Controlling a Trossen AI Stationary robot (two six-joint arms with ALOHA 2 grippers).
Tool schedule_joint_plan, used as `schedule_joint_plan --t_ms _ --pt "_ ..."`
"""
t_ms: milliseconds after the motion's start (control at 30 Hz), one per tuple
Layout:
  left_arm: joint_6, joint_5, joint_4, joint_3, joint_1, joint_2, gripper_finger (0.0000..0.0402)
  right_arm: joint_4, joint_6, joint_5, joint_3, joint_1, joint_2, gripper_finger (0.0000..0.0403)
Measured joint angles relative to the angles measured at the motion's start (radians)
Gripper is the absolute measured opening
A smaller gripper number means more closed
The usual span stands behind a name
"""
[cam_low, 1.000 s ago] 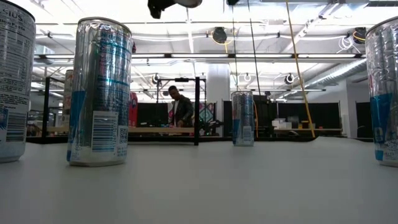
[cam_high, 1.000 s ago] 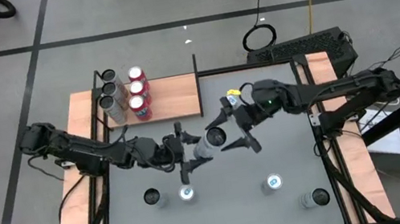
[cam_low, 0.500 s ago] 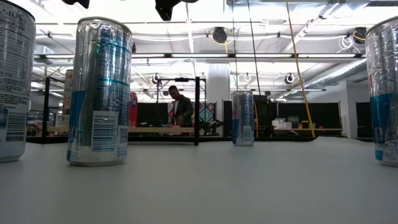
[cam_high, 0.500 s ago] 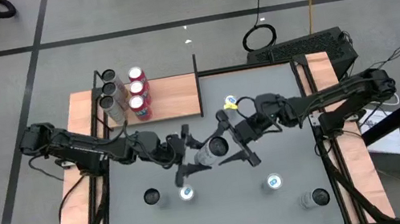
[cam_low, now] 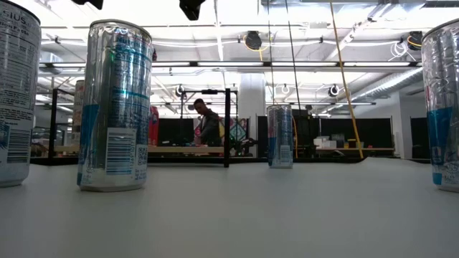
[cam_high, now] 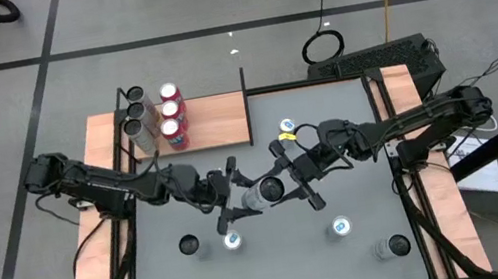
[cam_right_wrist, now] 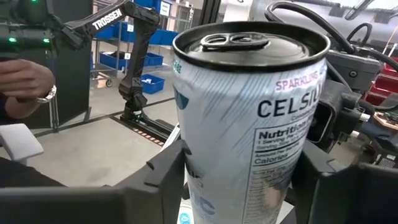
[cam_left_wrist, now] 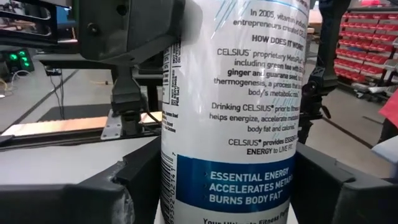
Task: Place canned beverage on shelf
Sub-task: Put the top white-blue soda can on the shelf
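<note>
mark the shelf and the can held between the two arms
shelf (cam_high: 215,120), high view, bare wood board.
held can (cam_high: 266,192), high view, silver side near its top.

Grey tabletop (cam_high: 351,143) carries four cans standing upright along its 6 o'clock side: two close together at about 7 o'clock (cam_high: 189,246) (cam_high: 233,241), one near 5 o'clock (cam_high: 341,227), one further out toward 4–5 o'clock (cam_high: 389,248). The shelf (cam_high: 216,123), a light-brown wood-grain board with black posts, sits at the table's 11 o'clock corner. At the shelf's 9 o'clock end stand six cans in two touching rows: three silver (cam_high: 137,116) and three red (cam_high: 172,120).
</note>
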Motion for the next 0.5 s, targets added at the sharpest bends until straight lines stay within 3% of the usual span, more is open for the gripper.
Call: schedule_joint_plan --t_ms 300,500 --pt "-0.001 -0.106 -0.008 0.000 -0.001 0.000 0.0330 -0.019 0.051 0.072 0.000 0.001 -0.002 0.0163" --pt "0.004 -0.161 -0.004 0.000 0.001 0.000 0.0350 -0.025 0.053 0.127 0.000 0.001 -0.002 0.0163"
